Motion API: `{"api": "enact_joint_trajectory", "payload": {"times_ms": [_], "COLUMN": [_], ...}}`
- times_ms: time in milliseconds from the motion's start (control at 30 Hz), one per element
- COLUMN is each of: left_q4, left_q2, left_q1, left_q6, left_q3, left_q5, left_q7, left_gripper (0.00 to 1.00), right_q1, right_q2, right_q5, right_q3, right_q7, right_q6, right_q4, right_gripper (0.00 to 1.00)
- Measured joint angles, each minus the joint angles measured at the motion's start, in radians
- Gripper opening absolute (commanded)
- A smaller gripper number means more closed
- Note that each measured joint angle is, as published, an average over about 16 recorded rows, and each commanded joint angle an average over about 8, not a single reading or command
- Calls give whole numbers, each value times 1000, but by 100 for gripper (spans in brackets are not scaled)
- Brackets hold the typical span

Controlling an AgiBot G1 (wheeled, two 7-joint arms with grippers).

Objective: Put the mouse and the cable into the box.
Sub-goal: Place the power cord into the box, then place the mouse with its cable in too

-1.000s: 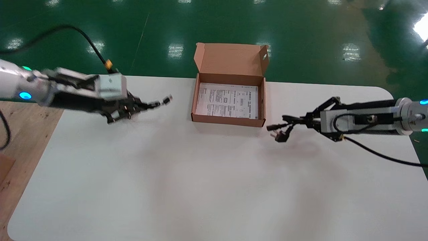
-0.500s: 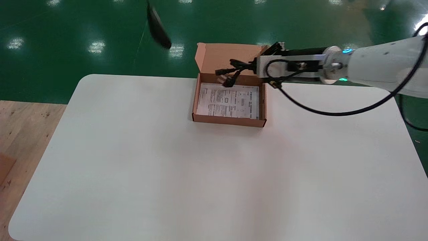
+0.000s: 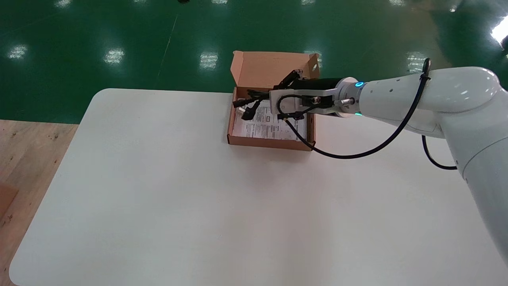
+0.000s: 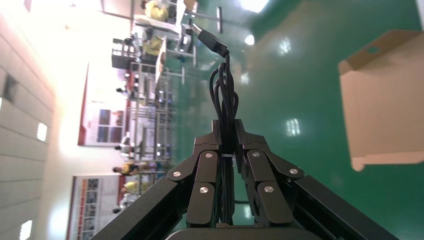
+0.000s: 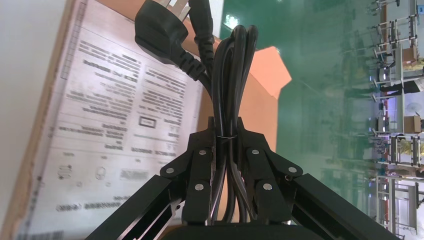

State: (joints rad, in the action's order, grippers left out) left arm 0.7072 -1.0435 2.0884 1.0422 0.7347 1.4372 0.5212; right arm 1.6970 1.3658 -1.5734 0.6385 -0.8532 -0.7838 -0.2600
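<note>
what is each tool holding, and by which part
Right tool grips the bundled power cable at mid-coil, by its tie, above the box. Left tool grips a bundled USB cable at mid-coil too.

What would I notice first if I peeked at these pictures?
The big white right arm stretches across the table, its end effector shut on a bundled black cable whose plug hangs over the open box. The left end effector grips a USB cord in the air, out of the head view.
</note>
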Motion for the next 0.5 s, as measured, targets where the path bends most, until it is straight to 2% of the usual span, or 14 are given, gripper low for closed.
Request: {"api": "enact_joint_trajectory", "payload": {"times_ms": [167,200,233,433,467,500], "left_q4": [-1,-1,-1,7,7,7], "left_q2": [0,1,2,6,6,6], "left_q1": [16,19,21,28,28,28], "left_q6": [15,17,19,25,26,27], "left_q3": [17,20,24,39,42,44], "left_q5": [26,31,36,62,65,68], "left_q7": [-23,-29,-35,-64,-67,-70], "left_gripper": [0,0,0,0,0,0], "right_q1": [-29,-34,-38,-51,-52,-52], "right_q2": [4,4,5,5,5,4], "right_q5": [24,29,33,60,65,70], "right_q3": [48,60,72,147,159,171], "right_q7": [28,36,44,101,110,118], "right_q6": [34,40,45,69,72,75], "right_q4": [-30,-35,-40,-66,-69,-72], "right_gripper": [0,3,11,86,95,100]}}
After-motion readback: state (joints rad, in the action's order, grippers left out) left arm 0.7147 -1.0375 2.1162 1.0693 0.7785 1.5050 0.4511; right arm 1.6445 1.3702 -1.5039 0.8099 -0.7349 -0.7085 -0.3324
